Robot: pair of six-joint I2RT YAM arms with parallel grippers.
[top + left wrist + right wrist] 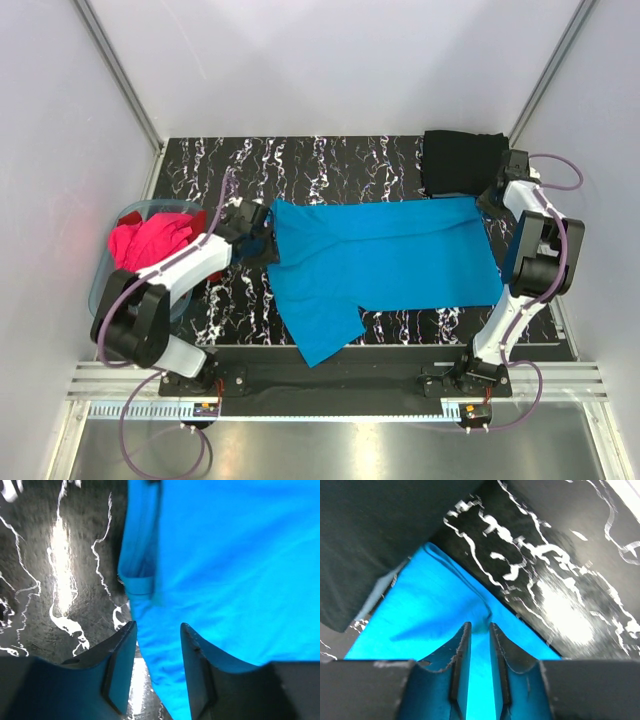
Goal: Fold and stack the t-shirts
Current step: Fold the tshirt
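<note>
Lying on the table: the turquoise t-shirt (385, 260) is spread flat across the black marbled table (330, 160), with one sleeve reaching toward the near edge.
Container: a pale-blue tub (103, 282) of translucent plastic sits at the table's left edge, beside the left arm.
Tub contents: a magenta-pink t-shirt (140, 243) is bunched inside and heaped above the rim. A red t-shirt (197, 224) shows at the side nearest the left gripper.
Far right corner: the black t-shirt (460, 163) lies folded, its near edge touching the turquoise shirt's far right corner.
Left gripper (157, 630): it is at the turquoise shirt's left edge. The jaws stand partly open and hold nothing. One finger is over bare table, the other over cloth, and the hem runs between them.
Right gripper (479, 630): it is at the shirt's far right corner, just beside the black cloth. The jaws are nearly together with only a thin slit between. The turquoise cloth puckers at their tips, so they seem to pinch it, though the contact itself is hard to make out.
</note>
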